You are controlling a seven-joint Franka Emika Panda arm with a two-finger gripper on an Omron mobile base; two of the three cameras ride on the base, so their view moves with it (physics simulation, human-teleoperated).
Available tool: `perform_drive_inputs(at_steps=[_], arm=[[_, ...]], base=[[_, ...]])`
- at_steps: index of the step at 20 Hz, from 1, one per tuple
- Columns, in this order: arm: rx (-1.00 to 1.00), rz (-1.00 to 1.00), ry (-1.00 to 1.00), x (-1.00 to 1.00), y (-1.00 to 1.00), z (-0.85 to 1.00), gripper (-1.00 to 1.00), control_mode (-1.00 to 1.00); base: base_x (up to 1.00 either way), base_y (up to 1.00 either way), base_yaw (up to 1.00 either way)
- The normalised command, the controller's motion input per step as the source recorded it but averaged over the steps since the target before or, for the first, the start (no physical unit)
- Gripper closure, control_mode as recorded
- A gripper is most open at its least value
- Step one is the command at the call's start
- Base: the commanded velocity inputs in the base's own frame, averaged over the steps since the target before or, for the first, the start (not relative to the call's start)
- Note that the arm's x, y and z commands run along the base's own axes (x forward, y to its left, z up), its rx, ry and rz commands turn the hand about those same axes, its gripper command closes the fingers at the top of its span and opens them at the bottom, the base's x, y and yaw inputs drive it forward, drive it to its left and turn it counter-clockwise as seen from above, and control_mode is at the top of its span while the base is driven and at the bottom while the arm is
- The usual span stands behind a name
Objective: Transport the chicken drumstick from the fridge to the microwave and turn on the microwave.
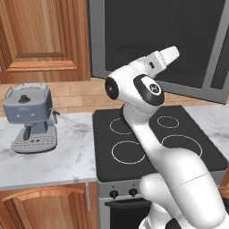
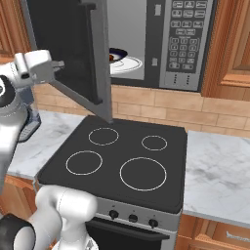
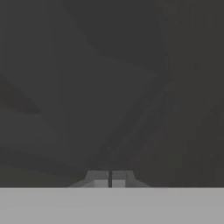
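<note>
The microwave [image 2: 161, 39] sits in the upper middle of the right base view, above a black stovetop [image 2: 117, 161]. Its door [image 2: 73, 53] hangs open, swung out toward the left of the frame, with dark glass. Inside, on a dark-blue-rimmed plate [image 2: 129, 64], a small dark-brown piece, probably the chicken drumstick [image 2: 117, 54], lies at the cavity's left. The keypad [image 2: 184, 39] fills the microwave's right side. The gripper [image 3: 109, 179], at the bottom centre of the hand view, has its fingers pressed together, empty, facing the dark door glass. In the left base view a grey coffee machine [image 1: 30, 117] stands on the marble table [image 1: 53, 156] at left.
</note>
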Motion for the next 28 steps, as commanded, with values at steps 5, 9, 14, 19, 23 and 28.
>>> perform_drive_inputs(at_steps=[5,9,14,19,23,28], arm=[[0.0,0.21,0.0,0.26,-0.47,0.01,1.0,-1.0],[0.0,0.24,0.0,0.26,-0.53,0.0,1.0,-1.0],[0.03,0.21,0.01,0.22,-0.32,0.15,1.0,-1.0],[0.07,0.15,0.08,0.24,-0.08,0.22,1.0,-1.0],[0.06,0.17,0.12,0.17,-0.03,0.21,1.0,-1.0],[0.07,0.18,0.11,0.2,-0.04,0.09,1.0,-1.0]], base=[[0.0,0.0,0.0],[0.0,0.0,0.0],[0.0,0.0,0.0],[0.0,0.0,0.0],[0.0,0.0,0.0],[0.0,0.0,0.0]])
